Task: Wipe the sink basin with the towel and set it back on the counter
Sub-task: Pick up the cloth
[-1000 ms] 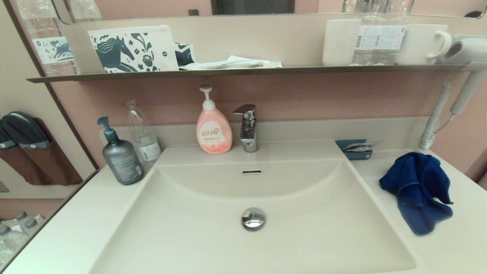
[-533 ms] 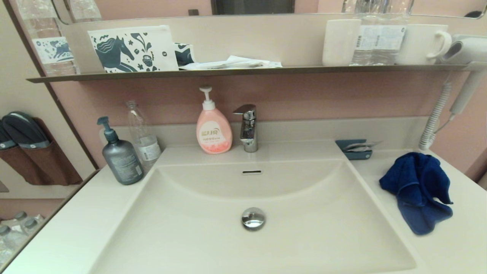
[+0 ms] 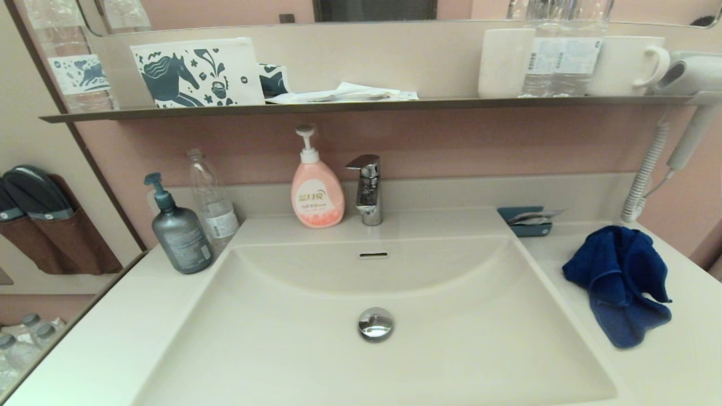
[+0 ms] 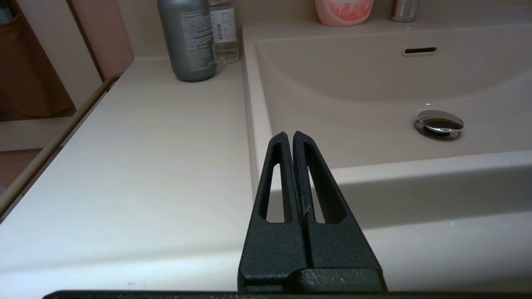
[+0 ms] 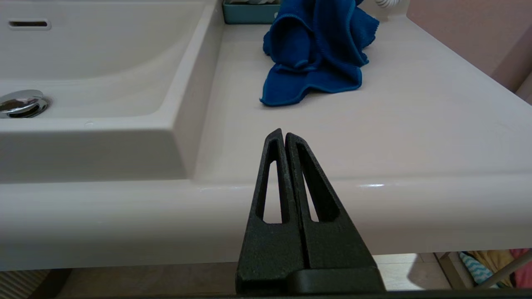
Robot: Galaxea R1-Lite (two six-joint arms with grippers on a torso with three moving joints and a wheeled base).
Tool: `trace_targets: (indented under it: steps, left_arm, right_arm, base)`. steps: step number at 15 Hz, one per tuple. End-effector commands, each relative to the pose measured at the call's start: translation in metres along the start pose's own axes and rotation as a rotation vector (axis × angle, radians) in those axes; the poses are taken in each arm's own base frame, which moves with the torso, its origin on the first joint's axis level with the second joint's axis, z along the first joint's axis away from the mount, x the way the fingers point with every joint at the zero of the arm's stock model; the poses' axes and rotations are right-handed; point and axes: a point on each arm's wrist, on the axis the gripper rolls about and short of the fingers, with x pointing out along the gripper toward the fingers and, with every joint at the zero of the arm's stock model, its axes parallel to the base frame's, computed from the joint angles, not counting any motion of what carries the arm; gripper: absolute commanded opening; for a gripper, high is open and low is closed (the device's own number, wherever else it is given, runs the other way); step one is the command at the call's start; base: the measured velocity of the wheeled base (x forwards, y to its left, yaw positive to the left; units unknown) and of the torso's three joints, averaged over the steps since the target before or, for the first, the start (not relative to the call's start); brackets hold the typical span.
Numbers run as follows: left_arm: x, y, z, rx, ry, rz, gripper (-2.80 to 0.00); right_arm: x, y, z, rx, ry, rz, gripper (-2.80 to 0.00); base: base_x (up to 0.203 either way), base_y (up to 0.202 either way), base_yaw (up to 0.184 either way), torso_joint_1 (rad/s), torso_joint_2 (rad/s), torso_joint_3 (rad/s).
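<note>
Towel (image 3: pixel 617 285) lies rumpled on counter (image 3: pixel 665 361) right of sink basin (image 3: pixel 451 349), near teal tray (image 3: pixel 527 225); untouched by either arm. Judged: task at start, nothing wiped, pickup, wipe and return all left. Right gripper (image 5: pixel 284 133) low before counter front edge, fingers pressed together, empty, towel ahead. Left gripper (image 4: pixel 288 135) parked over counter edge left of basin, fingers together, empty.

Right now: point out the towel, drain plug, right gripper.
towel (image 3: pixel 617 285): head view, middle of the rumpled cloth.
drain plug (image 3: pixel 375 323): head view, chrome cap centre.
right gripper (image 5: pixel 284 133): right wrist view, between its closed fingertips.
</note>
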Motion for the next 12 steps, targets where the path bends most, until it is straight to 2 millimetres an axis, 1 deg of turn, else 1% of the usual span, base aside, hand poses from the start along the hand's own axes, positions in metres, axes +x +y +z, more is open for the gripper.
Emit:
trace_targets:
  steps: [1,12]
  left_arm:
    - [0.0001,0.0,0.0001,-0.001,0.001,-0.001,-2.8]
    - [0.0001,0.0,0.0,-0.007,0.002,0.001,-2.8]
  right_arm:
    - [0.0,0.0,0.0,-0.001,0.0,0.0,-2.8]
    - [0.0,0.0,0.0,-0.001,0.0,0.001,-2.8]
  base:
    - [0.0,0.0,0.0,0.0,0.0,0.0]
    - [0.0,0.0,0.0,0.0,0.0,0.0]
